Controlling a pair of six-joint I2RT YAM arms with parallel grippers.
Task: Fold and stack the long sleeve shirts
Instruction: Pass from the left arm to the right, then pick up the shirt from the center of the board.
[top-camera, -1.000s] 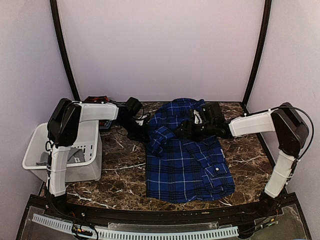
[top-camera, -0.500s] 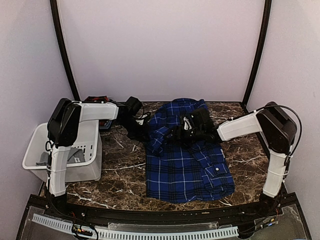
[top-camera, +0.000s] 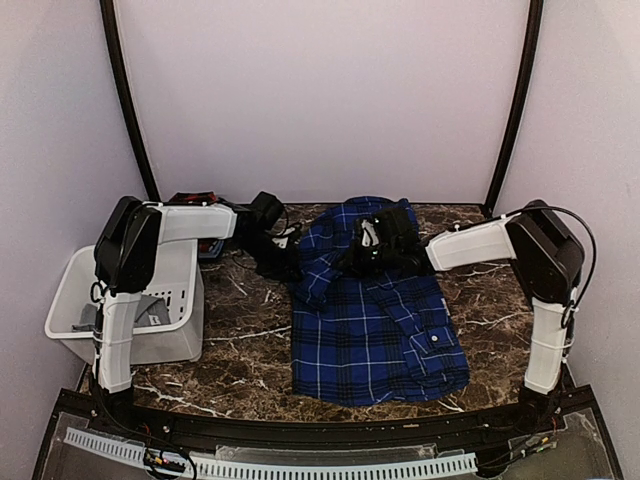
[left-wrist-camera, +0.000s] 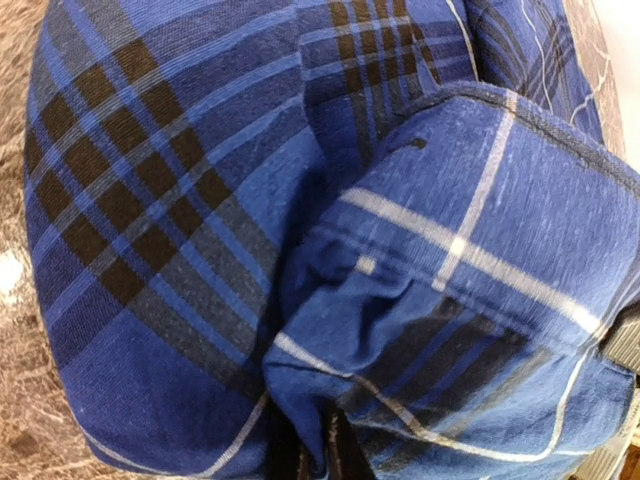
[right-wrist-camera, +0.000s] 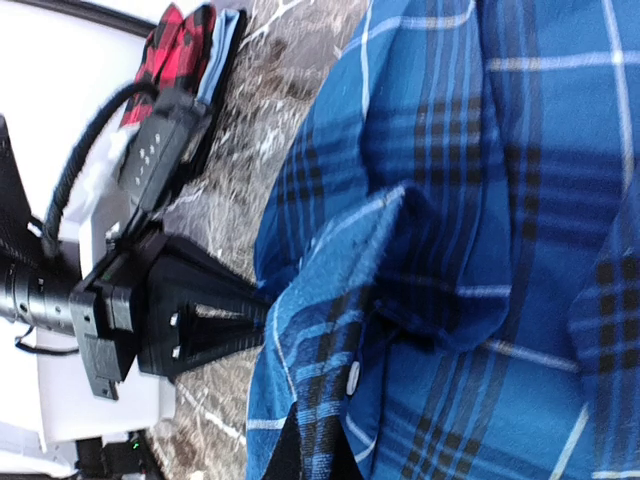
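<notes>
Soft blue plaid shirt (top-camera: 375, 330) lies rumpled on marbled table (top-camera: 240, 320); left gripper (top-camera: 284, 268) pinches its left edge. Right gripper (top-camera: 350, 262) is clamped on a mid-cloth fold.

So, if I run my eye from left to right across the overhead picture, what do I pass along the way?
white bin → left gripper → blue plaid shirt → right arm's dark elbow

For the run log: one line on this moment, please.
left fingers: shut on blue shirt | right fingers: shut on blue shirt | red shirt: back left, untouched
</notes>
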